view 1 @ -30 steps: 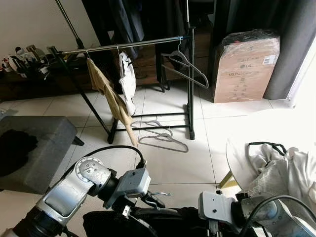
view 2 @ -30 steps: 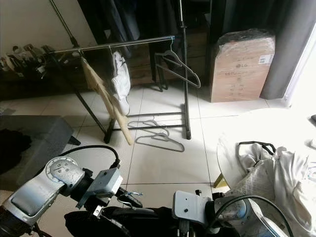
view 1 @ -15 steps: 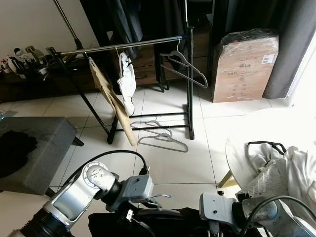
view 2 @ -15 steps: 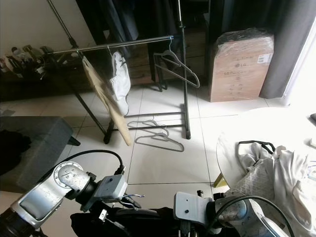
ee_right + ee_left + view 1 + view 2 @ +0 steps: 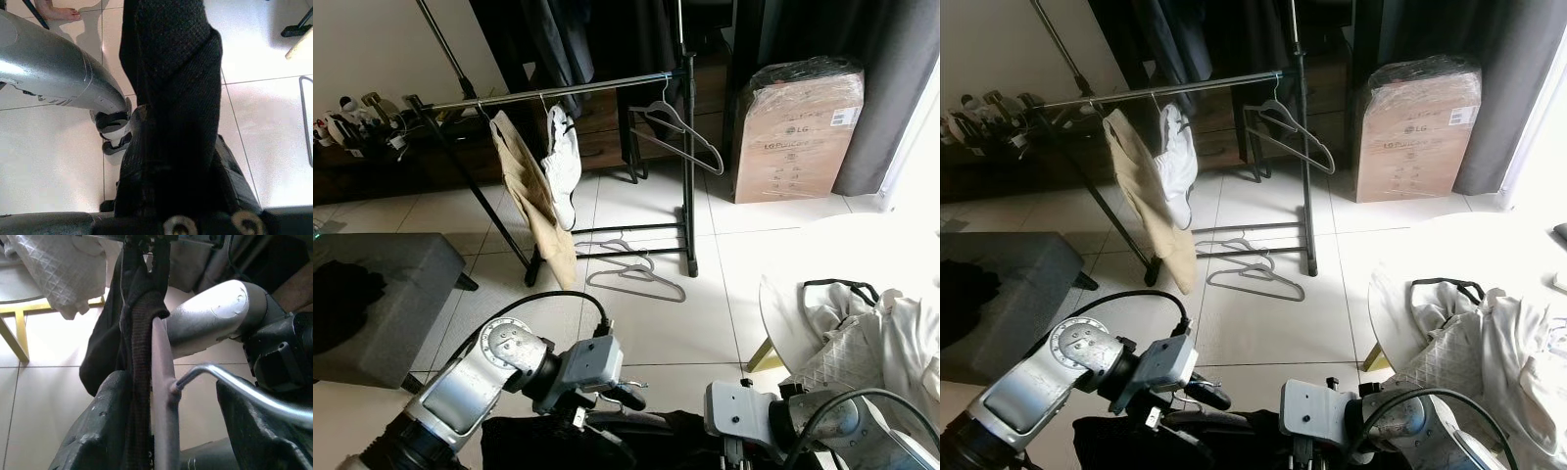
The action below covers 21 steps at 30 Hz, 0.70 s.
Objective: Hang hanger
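Low in front of me, a grey hanger [image 5: 164, 396] with a metal hook [image 5: 230, 382] carries a black garment [image 5: 139, 333]. My left gripper [image 5: 625, 396] is open; the hanger's neck stands between its fingers [image 5: 98, 431], nearer one of them. My right gripper [image 5: 183, 171] is shut on the black garment [image 5: 171, 88], which hides most of its fingers. Across the tiled floor stands the clothes rack, its rail [image 5: 568, 90] holding a tan garment [image 5: 533, 191], a white garment [image 5: 563, 162] and a bare grey hanger [image 5: 680, 132].
Two hangers [image 5: 636, 274] lie on the floor under the rack. A wrapped cardboard box [image 5: 798, 127] stands at the back right. A grey ottoman [image 5: 382, 294] is on the left, and a round table [image 5: 778, 323] piled with white clothes on the right. A person's foot [image 5: 58, 12] is close.
My left arm has shifted a little to the right and its gripper sits closer over the hanger. The tan garment on the rail has swung back to hang straighter.
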{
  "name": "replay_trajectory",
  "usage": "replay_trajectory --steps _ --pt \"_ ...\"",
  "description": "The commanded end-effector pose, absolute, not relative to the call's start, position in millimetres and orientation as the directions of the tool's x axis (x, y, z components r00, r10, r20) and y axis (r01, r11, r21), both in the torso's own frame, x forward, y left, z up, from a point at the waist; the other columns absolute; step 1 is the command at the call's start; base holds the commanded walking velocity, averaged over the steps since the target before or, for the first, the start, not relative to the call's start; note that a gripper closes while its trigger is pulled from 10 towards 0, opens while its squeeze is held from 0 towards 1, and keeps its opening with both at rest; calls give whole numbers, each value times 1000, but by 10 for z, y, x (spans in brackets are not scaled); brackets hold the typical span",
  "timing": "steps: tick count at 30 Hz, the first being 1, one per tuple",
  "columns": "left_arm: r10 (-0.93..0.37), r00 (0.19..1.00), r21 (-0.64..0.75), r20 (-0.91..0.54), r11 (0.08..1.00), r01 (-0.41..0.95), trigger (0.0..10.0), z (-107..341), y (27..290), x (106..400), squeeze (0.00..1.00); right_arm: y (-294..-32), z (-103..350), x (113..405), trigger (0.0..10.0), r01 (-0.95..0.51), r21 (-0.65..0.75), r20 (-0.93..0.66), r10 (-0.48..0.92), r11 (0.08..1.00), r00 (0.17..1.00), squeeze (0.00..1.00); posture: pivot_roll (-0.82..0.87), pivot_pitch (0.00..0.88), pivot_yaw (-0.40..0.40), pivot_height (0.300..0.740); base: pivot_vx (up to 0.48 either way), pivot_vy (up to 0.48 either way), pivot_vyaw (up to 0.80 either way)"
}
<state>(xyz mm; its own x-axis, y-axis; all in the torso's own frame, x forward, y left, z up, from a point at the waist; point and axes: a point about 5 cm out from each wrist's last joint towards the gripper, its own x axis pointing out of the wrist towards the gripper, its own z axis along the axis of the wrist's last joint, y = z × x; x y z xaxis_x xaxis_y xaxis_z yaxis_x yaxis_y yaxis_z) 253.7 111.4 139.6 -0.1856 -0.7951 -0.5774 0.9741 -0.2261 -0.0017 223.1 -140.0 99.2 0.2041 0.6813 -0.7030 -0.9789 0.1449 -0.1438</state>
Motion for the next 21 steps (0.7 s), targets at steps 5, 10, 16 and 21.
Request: replay_trajectory --steps 5,10,16,21 --pt "-799 -63 92 -598 -147 985 10000 1540 1254 2688 0 -1293 1083 2233 0 -979 -174 -657 727 109 198 0 -191 133 184 740 0 0 0" --pt "-825 -77 65 -559 -136 989 10000 1669 1302 2703 0 -1295 1067 2230 0 -980 -169 -660 726 109 195 0 -187 133 183 740 0 0 0" --pt "-798 -154 13 -583 -199 980 10000 1680 1374 2666 0 -1296 1058 2230 0 -980 -168 -662 725 107 192 0 -189 132 185 740 0 0 0" --pt "-792 -204 -23 -576 -234 972 10000 1661 1353 2615 0 -1300 1055 2227 0 -980 -166 -663 723 110 193 0 -192 133 184 740 0 0 0"
